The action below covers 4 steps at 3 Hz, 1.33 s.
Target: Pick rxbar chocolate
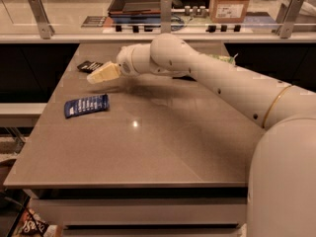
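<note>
The rxbar chocolate [90, 66] is a small flat dark bar with pale lettering, lying near the table's far left. My gripper [100, 75] reaches in from the right on the white arm [207, 78], its pale fingers pointing left just in front of and right of the bar, partly overlapping its near corner. A blue-wrapped bar [86, 105] lies on the table nearer to me, below the gripper. A green bag [222, 59] peeks out behind the arm.
The brown table [148, 147] has its left edge close to the bars. Behind it runs a railing with metal posts [40, 17], a dark tray [140, 1] and a cardboard box [231, 2].
</note>
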Motion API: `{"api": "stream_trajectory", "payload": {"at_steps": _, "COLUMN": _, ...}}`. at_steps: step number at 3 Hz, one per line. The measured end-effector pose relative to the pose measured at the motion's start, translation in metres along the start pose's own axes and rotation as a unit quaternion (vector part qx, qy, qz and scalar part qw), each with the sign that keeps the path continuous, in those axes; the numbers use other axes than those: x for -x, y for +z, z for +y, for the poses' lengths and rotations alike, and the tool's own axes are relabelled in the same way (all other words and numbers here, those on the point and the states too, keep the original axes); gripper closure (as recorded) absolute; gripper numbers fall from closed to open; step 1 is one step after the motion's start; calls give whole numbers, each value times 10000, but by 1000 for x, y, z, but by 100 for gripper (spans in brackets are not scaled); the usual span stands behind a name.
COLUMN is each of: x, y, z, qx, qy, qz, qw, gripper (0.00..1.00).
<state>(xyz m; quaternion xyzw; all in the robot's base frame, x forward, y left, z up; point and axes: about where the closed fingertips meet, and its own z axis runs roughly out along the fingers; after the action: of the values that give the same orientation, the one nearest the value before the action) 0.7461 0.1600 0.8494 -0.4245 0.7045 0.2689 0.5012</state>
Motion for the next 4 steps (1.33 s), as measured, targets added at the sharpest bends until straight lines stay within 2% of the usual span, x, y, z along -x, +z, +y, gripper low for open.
{"api": "stream_trajectory", "payload": {"at_steps": 2, "x": -3, "y": 20, "z": 0, "qx": 190, "qy": 53, "qz": -80, "qw": 9998, "gripper": 0}}
{"api": "stream_trajectory", "payload": {"at_steps": 3, "x": -3, "y": 35, "z": -11, "qx": 415, "qy": 80, "qz": -134, "qw": 9990, "gripper": 0}}
{"api": "stream_trajectory", "payload": {"at_steps": 4, "x": -3, "y": 36, "z": -12, "qx": 428, "qy": 84, "qz": -136, "qw": 9990, "gripper": 0}}
